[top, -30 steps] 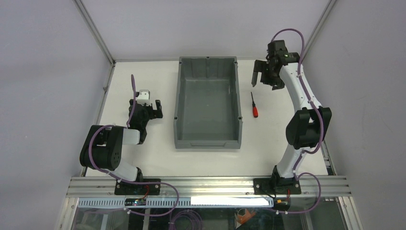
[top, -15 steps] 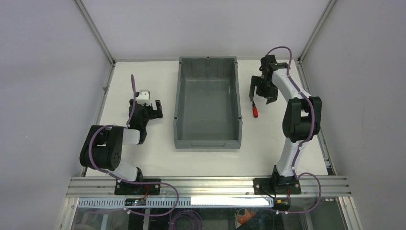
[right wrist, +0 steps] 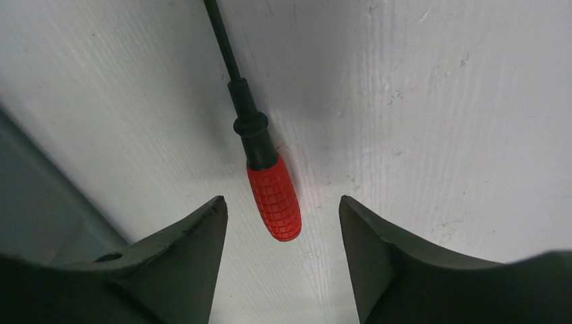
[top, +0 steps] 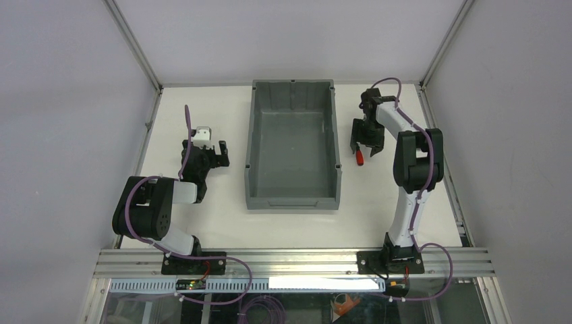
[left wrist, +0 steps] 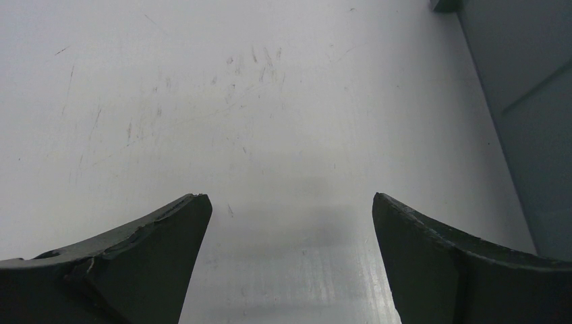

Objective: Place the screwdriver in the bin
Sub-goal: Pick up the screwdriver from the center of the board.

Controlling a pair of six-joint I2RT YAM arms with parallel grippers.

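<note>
The screwdriver (right wrist: 272, 197), red handle and thin black shaft, lies flat on the white table just right of the bin (top: 253, 128), a big dark grey box with nothing inside. My right gripper (right wrist: 283, 200) is down over the screwdriver (top: 361, 158), open, one finger on each side of the red handle's end with a gap on both sides. From above, the right gripper (top: 366, 144) covers the shaft. My left gripper (left wrist: 289, 197) is open over bare table, left of the bin (left wrist: 533, 128); seen from above the left gripper (top: 209, 152) is low near the table.
The bin's right wall (right wrist: 34, 196) shows as a grey edge just left of my right fingers. An aluminium frame rail (top: 297, 260) runs along the near edge, and white enclosure walls rise at the back and sides.
My right arm has swung toward me and lowered onto the screwdriver, and its jaws are still open around the handle. The left arm has not moved.
</note>
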